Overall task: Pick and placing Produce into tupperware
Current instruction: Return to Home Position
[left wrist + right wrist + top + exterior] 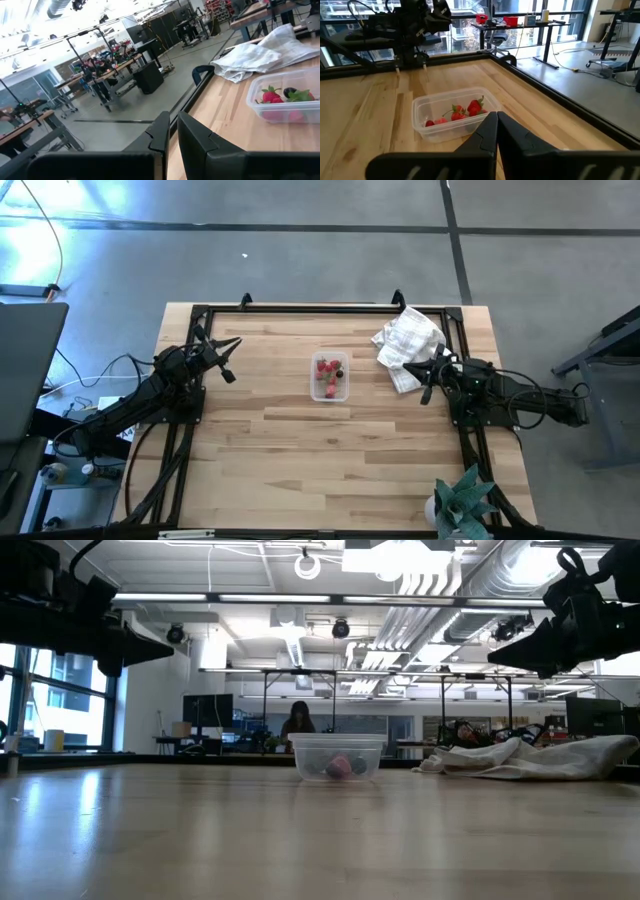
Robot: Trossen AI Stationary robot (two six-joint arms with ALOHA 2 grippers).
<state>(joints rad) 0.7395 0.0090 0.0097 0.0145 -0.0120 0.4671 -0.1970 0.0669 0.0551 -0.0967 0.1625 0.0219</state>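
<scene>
The tupperware (330, 377), a small clear tub, stands on the wooden table near its middle, toward the far edge. Red produce (464, 113) lies inside it, with one dark piece (290, 92) among the red. My left gripper (232, 350) is shut and held above the table's left side, clear of the tub. My right gripper (428, 380) is shut too, above the right side, its fingers (495, 131) pointing toward the tub from a short way off. Neither holds anything.
A crumpled white cloth (408, 342) lies at the far right of the table, just beyond my right gripper. A small green plant (462, 502) stands at the near right corner. A black frame (300, 307) runs along the table's far and side edges.
</scene>
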